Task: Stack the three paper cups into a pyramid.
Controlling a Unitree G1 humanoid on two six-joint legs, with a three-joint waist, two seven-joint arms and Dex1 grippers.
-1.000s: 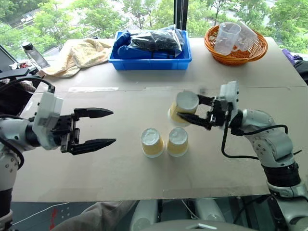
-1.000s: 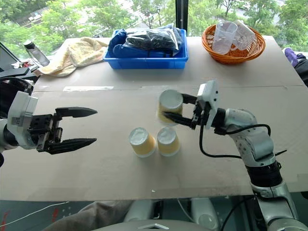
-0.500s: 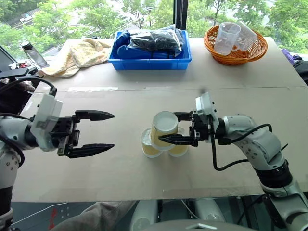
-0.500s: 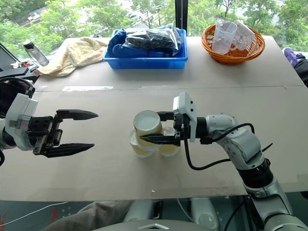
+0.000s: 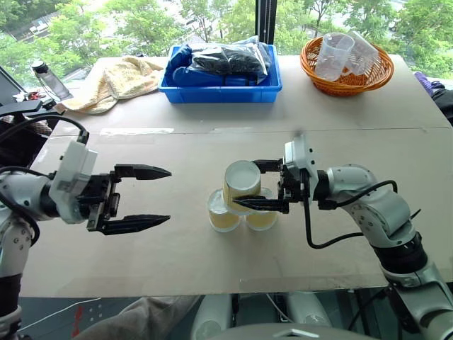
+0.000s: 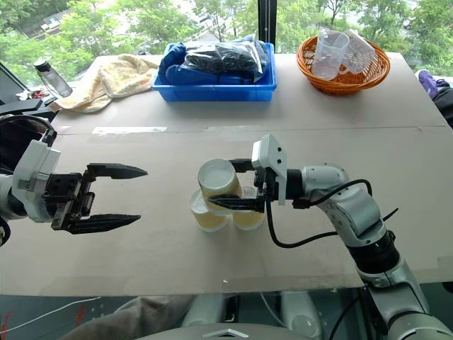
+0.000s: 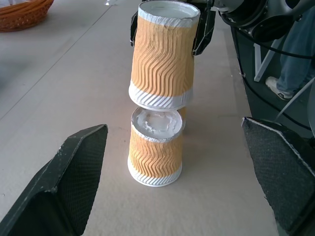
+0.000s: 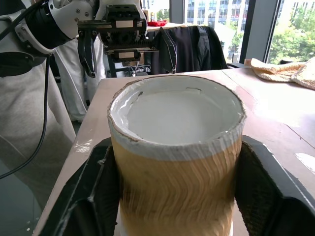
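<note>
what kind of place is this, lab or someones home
Probably a lab or office test space rather than a home: a plain work table stands by big windows over treetops, with props along its far edge, a blue bin and an orange basket of clear cups, and an office chair nearby.

My arms are grey-and-silver metal, rounded at the joints — a white boxy wrist block on each. Black cables loop along both forearms. My left gripper (image 5: 145,197) and right gripper (image 5: 260,185) carry long black fingers — textured pads inside.
</note>
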